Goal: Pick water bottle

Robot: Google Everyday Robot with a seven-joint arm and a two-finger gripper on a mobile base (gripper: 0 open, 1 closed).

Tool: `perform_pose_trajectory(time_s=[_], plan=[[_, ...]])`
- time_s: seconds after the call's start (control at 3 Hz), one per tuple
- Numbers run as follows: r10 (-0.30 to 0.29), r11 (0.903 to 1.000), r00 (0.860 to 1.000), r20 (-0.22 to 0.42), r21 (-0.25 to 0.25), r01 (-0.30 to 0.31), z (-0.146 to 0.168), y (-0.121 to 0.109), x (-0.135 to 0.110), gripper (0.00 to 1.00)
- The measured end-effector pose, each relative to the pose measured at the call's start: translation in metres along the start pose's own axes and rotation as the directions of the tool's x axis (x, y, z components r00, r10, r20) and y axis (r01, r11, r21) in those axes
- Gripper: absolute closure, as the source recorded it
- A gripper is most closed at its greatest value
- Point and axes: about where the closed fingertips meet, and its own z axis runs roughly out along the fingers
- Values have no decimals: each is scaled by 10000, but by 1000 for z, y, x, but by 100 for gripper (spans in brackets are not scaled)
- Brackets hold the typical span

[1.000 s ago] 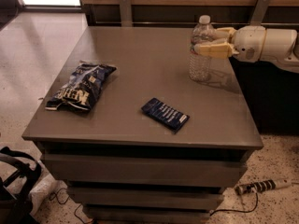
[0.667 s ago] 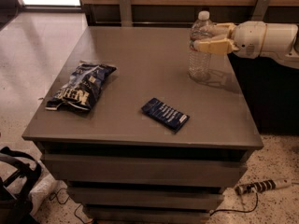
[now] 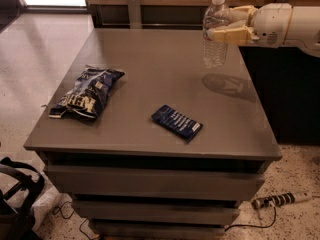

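Observation:
The water bottle (image 3: 215, 51) is clear ribbed plastic with a white cap. It hangs upright a little above the far right part of the grey table top (image 3: 165, 69). My gripper (image 3: 220, 24) reaches in from the right on a white arm and is shut on the bottle's upper body. One tan finger (image 3: 231, 34) crosses the front of the bottle and the other passes behind it. The bottle's shadow lies on the table below and to the right.
A dark blue chip bag (image 3: 86, 92) lies at the table's left. A small blue packet (image 3: 177, 122) lies near the front middle. A wooden wall runs behind the table. A black bag (image 3: 15, 194) and a power strip (image 3: 282, 200) are on the floor.
The gripper has risen with the water bottle in it. The bottle has left the table top and now hangs above it. The chip bag and blue packet have not moved.

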Motion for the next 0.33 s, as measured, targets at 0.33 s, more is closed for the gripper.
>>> perform_pose_trajectory(time_s=[0.33], plan=[[-440,9990,9990,89,58,440,-4,0,-17,100]])
